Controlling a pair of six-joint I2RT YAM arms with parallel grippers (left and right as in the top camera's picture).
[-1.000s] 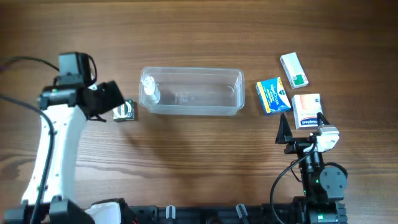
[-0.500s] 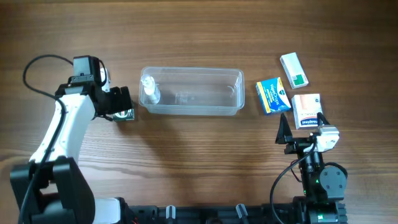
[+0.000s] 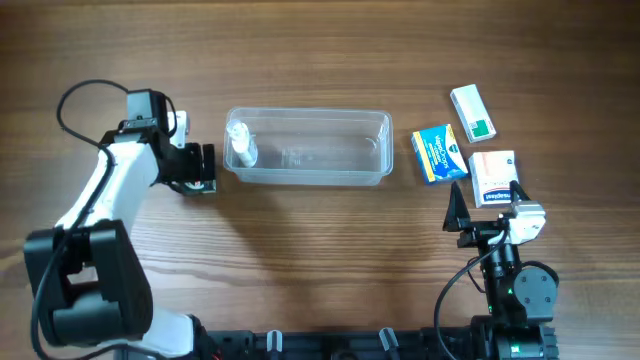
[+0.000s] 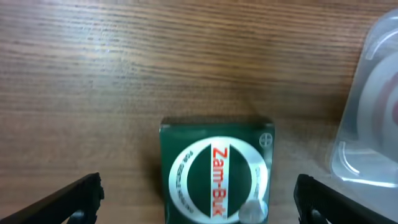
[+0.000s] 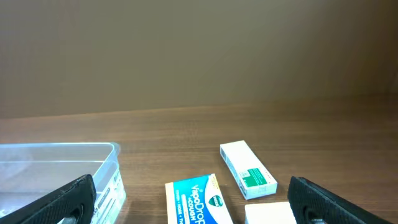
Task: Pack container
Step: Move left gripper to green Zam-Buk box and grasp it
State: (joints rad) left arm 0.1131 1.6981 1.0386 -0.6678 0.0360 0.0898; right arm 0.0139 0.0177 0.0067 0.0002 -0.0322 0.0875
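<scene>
The clear plastic container lies mid-table with a small clear bottle in its left end; its rounded corner shows in the left wrist view. My left gripper is open, lowered over a small green Zam-Buk box just left of the container, one finger on each side, not touching. My right gripper is open and empty near the front right; its wrist view shows the container's end, a blue VapoDrops box and a white-green box.
Right of the container lie the blue VapoDrops box, the white-green box and a white-orange box. The left arm reaches in from the front left.
My left gripper has swung right and down over the green box, now covering most of it from above. The right arm and the boxes have not moved.
</scene>
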